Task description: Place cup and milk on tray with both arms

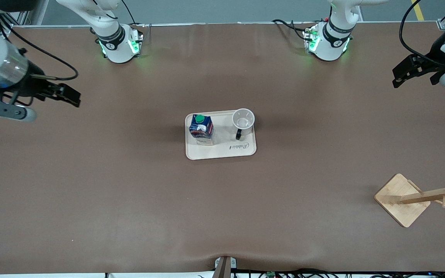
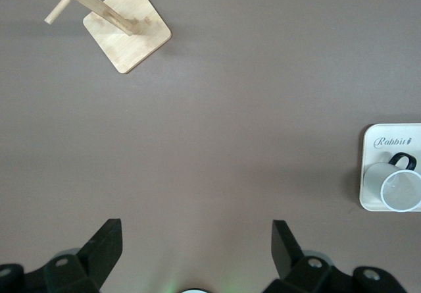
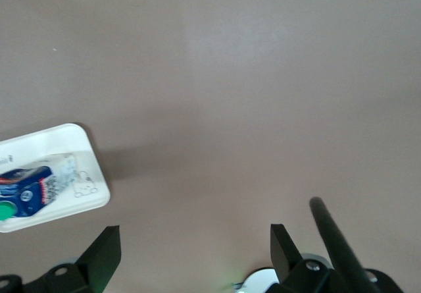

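already both items sit on the tray (image 1: 220, 151), mid-frame in the front view: milk (image 1: 201, 129) upright on its right-arm end, cup (image 1: 243, 121) on its left-arm end, handle toward the lower edge of frame. left tool (image 1: 408, 71) hangs wide open and empty at the upper right of frame over bare tabletop (image 1: 91, 185); right tool (image 1: 61, 94) likewise open, empty, at upper left. each item lies inward toward frame centre from its nearer arm, well apart. task looks done imo; wooden rack (image 1: 404, 199) sits lower right.
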You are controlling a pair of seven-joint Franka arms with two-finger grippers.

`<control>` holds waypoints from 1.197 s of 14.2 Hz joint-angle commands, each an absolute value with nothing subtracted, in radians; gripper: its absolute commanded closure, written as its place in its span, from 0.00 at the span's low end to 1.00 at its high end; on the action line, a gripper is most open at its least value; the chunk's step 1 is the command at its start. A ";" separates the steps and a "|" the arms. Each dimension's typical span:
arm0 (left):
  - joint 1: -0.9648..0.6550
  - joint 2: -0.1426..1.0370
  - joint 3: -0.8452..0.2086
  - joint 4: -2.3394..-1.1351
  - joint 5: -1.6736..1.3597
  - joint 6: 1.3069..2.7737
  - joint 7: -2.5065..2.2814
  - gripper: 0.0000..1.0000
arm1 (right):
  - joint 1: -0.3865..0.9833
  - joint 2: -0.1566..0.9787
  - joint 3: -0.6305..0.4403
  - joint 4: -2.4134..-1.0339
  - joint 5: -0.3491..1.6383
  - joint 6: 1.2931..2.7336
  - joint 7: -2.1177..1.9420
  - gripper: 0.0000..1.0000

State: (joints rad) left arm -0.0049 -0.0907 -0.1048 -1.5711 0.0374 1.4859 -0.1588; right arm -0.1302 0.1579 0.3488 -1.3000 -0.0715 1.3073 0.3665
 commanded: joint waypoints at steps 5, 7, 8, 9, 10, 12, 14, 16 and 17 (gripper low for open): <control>0.002 -0.112 -0.097 -1.582 0.023 1.489 -0.141 0.00 | -0.066 0.019 0.050 -1.462 0.021 1.327 -0.030 0.00; 0.003 -0.110 -0.091 -1.571 0.023 1.488 -0.140 0.00 | 0.020 -0.085 -0.033 -1.596 0.021 1.420 -0.066 0.00; 0.003 -0.109 -0.089 -1.568 0.023 1.488 -0.140 0.00 | 0.026 -0.124 -0.038 -1.662 0.020 1.469 -0.075 0.00; 0.003 -0.107 -0.089 -1.566 0.025 1.488 -0.140 0.00 | 0.025 -0.138 -0.041 -1.690 0.017 1.489 -0.086 0.00; 0.002 -0.104 -0.089 -1.557 0.026 1.488 -0.143 0.00 | 0.017 -0.137 -0.047 -1.690 0.015 1.491 -0.107 0.00; 0.003 -0.101 -0.089 -1.552 0.026 1.488 -0.144 0.00 | 0.025 -0.133 -0.081 -1.684 0.017 1.490 -0.141 0.00; 0.002 -0.101 -0.089 -1.552 0.031 1.488 -0.147 0.00 | 0.028 -0.127 -0.074 -1.667 0.012 1.485 -0.144 0.00; 0.002 -0.101 -0.089 -1.552 0.032 1.488 -0.149 0.00 | 0.023 -0.117 -0.071 -1.661 0.012 1.489 -0.144 0.00; 0.002 -0.101 -0.089 -1.554 0.032 1.486 -0.149 0.00 | 0.025 -0.117 -0.071 -1.655 0.012 1.489 -0.144 0.00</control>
